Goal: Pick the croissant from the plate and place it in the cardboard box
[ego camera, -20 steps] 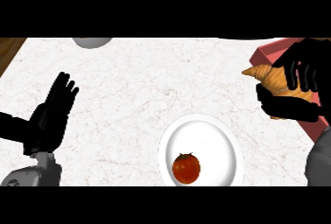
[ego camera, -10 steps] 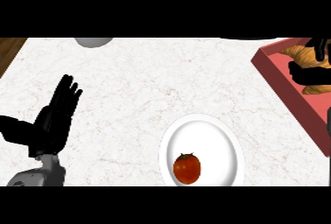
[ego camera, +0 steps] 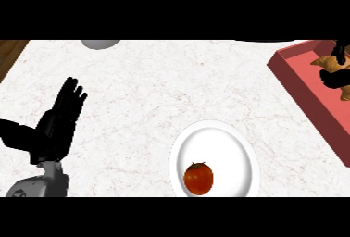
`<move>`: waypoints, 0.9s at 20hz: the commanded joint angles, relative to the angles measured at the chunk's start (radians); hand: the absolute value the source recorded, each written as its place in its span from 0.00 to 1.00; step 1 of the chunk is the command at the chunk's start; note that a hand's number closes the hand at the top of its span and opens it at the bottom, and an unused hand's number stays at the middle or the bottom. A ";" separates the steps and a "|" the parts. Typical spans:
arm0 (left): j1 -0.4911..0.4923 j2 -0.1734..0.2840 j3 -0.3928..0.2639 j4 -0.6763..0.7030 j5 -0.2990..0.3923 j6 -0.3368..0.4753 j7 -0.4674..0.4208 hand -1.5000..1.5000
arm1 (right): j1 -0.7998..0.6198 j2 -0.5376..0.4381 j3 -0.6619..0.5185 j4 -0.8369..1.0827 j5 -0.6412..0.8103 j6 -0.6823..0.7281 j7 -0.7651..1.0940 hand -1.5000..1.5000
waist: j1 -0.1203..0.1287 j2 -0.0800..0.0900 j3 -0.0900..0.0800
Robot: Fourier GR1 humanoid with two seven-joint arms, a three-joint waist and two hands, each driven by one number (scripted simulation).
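- White marbled surface (ego camera: 150,83) carrying everything, brown wood strip showing at its top-left edge.
- White plate (ego camera: 229,139) sitting near the lower middle.
- Red-walled box (ego camera: 304,99) lying at the right edge.
- Grey rounded object (ego camera: 101,43) sitting at the top edge.

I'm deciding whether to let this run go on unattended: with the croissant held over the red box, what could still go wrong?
1. The right hand curls round the croissant near the view's right edge, partly hidden, so whether it is low enough to let go cannot be told; it might tumble or land askew.
2. It hangs close to the box wall; the fingers could catch that wall when pulling out.
3. The tomato on the plate lies well away from the likely path back.
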 commanded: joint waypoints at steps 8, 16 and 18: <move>-0.077 -0.014 -0.004 0.077 -0.030 0.027 -0.023 0.50 | -0.160 -0.074 -0.068 0.512 -0.018 -0.064 -0.179 0.00 | 0.010 0.008 0.002; -0.005 0.001 0.009 0.024 -0.010 0.005 -0.020 0.50 | -0.169 -0.014 -0.261 0.390 -0.271 -0.284 -0.390 0.00 | -0.007 -0.003 0.003; -0.020 0.022 0.020 0.009 0.017 -0.021 0.007 0.50 | -0.193 -0.028 -0.316 0.447 -0.337 -0.270 -0.428 0.00 | 0.000 -0.001 0.002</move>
